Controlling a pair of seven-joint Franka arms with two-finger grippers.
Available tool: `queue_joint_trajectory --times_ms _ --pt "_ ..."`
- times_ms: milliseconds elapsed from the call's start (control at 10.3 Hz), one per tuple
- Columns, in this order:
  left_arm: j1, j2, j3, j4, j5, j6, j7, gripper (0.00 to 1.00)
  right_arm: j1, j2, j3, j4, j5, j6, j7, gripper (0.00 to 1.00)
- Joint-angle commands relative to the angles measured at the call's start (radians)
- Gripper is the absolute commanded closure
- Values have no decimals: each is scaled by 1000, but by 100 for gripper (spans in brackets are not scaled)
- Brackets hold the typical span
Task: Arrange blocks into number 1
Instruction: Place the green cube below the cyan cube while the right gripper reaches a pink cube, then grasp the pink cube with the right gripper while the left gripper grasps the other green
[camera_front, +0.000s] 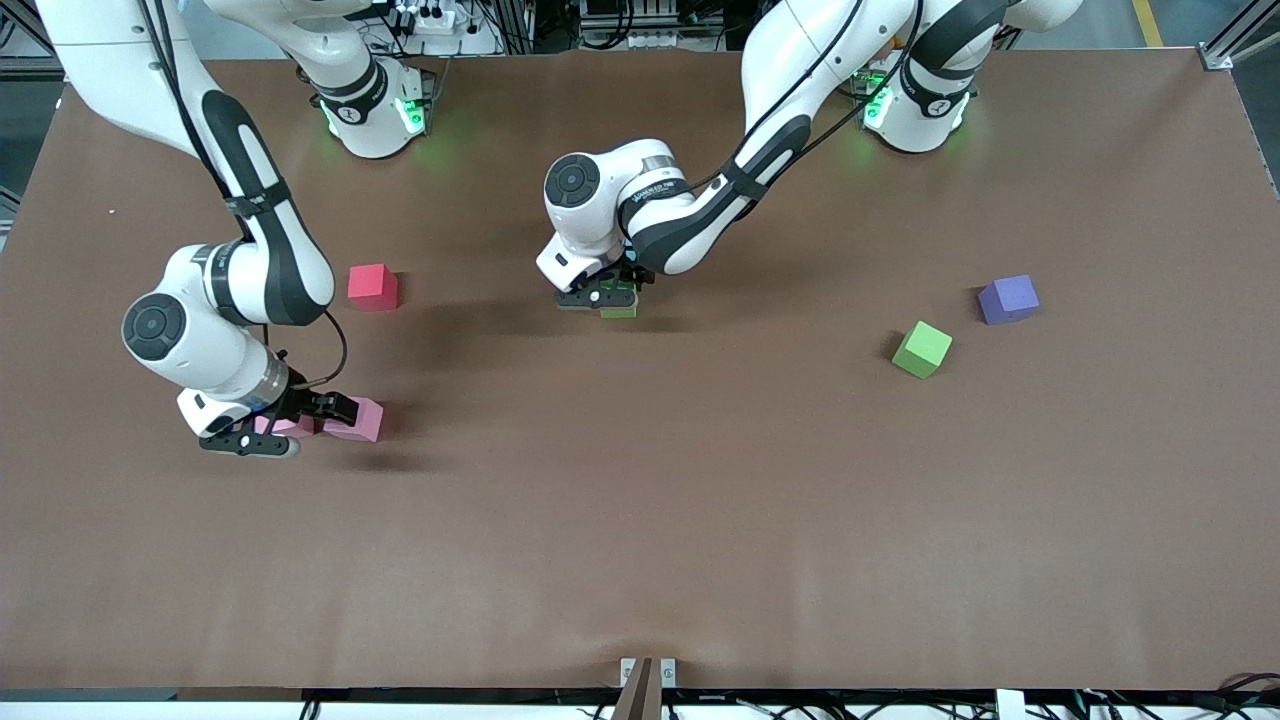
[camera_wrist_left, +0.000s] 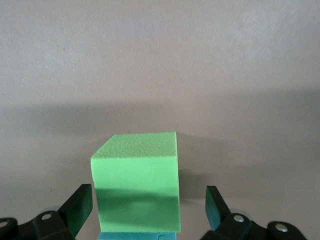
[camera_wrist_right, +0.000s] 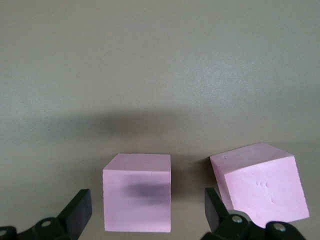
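Mid-desk, the left tool (camera_front: 612, 297) stands open around a green cube (camera_wrist_left: 137, 182) set against a light blue one (camera_wrist_left: 135, 236) (line barely begun); the right tool (camera_front: 290, 425), open, straddles a pink cube (camera_wrist_right: 137, 192); another green cube (camera_front: 922, 349) waits.

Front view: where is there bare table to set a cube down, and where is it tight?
Bare stretches: the wide strip nearer the camera than every cube, and the gap between the green cube under the left pincer and the loose green cube. Tight: around the two pink cubes, where the right pincer straddles one, with the red cube close by.
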Motion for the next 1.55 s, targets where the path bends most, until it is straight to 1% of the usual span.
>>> queue_joint_trajectory --times_ms 0,193,290,483,677,773,1160,1257,1354,1450 --pt "41 -68 11 7 -16 -75 -5 0 5 27 -1 24 17 15 -17 0" --pt "113 -140 11 -5 -19 -131 -28 0 28 47 -19 26 22 32 -17 0" --pt "159 -173 11 -40 -18 -146 -45 0 40 54 -25 26 23 39 -16 0" --pt "280 -232 11 -129 -7 -143 -31 0 52 68 -34 22 43 48 -13 0" --pt "414 -324 7 -262 -1 -96 -5 0 58 80 -37 22 57 53 -13 0" --pt "482 -367 4 -315 -1 -81 -3 0 66 85 -42 22 57 55 -13 0" --pt "717 -394 2 -398 -1 -54 -5 0 74 105 -42 18 59 58 -11 2" --pt "775 -394 2 -418 -1 -32 -5 0 74 107 -42 16 59 59 -11 5" --pt "829 -397 2 -462 -1 16 -5 0 74 107 -42 16 59 58 -11 9" --pt "870 -403 2 -517 -4 75 -17 0 74 108 -42 16 59 58 -11 16"
